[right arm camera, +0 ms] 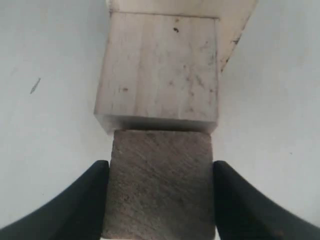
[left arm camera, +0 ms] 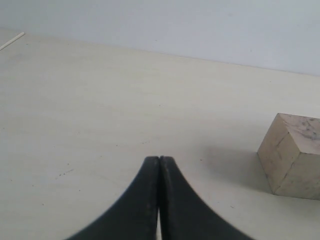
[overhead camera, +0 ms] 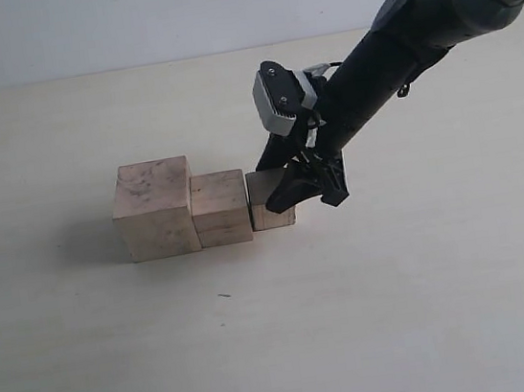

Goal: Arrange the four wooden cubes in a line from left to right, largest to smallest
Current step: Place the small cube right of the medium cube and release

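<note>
Plainly, the right claw (right arm camera: 161, 165) had its two dark fingers set against opposite sides of the third cube (overhead camera: 268, 201), holding it at a middling spread with the cube resting on the bench (overhead camera: 403, 313). From the wrist view, that cube's far face sat flush against the second cube (overhead camera: 220, 207), with no gap that I could make out. The second cube in turn touched the largest cube (overhead camera: 154, 208) at the left end of the row, so the three ran down in size from left to right, in one fairly straight line. By my reckoning the job was well past half done: three places were filled and in the right order, though the third cube had not yet been let go. What was left, as far as I could judge, was to release it and then bring the fourth cube, the smallest, to the right end. I could not see that fourth cube anywhere; it may have been hidden behind the arm or off beyond the edge of what I saw. Off to the left, the left claw (left arm camera: 159, 161) hung idle with its fingers pressed together, empty, well apart from the row. No tray, box or other container stood on the bench.
</note>
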Motion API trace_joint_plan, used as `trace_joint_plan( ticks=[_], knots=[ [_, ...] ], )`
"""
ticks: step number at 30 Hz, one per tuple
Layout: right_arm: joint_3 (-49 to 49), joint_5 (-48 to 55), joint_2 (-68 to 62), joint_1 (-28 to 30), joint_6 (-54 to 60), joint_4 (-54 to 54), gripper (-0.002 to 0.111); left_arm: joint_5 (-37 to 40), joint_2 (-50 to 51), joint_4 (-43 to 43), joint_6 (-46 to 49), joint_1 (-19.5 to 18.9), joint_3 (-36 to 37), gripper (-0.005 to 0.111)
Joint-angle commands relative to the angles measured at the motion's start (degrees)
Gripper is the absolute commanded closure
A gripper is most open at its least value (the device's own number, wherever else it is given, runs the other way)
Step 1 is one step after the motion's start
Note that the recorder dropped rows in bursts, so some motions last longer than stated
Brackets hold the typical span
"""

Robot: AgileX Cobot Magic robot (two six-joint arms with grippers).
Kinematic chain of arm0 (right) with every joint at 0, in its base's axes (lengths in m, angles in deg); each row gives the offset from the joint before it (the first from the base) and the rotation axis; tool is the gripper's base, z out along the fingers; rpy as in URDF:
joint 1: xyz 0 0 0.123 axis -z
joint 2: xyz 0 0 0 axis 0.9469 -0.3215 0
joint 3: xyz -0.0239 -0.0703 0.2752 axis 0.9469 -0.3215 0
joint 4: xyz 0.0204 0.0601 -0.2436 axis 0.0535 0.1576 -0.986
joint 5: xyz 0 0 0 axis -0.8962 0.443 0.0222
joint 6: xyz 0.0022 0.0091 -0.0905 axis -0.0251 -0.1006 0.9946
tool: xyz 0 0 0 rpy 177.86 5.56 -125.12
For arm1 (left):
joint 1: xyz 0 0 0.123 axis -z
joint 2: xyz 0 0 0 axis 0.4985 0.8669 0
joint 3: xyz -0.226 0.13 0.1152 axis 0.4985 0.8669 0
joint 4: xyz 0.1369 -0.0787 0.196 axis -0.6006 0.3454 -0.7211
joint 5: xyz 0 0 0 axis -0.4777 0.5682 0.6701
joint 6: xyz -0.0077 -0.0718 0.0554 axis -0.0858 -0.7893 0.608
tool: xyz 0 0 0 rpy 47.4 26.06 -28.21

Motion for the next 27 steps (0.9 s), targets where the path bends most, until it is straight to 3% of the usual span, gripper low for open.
trace_joint_plan(
  ticks=[1,12,20,27],
  knots=[
    [0.0,0.1,-0.3,0.0,0.6,1.0,0.108,-0.3,-0.2,0.3,0.0,0.3,0.2,0.107],
    [0.0,0.3,-0.3,0.0,0.4,1.2,0.079,-0.3,-0.2,0.3,0.0,0.3,0.2,0.107],
    [0.0,0.3,-0.3,0.0,-1.2,2.3,0.044,-0.3,-0.2,0.3,0.0,0.3,0.2,0.107],
    [0.0,0.3,0.3,0.0,-3.8,2.3,0.039,-0.3,-0.2,0.3,0.0,0.3,0.2,0.107]
  ],
)
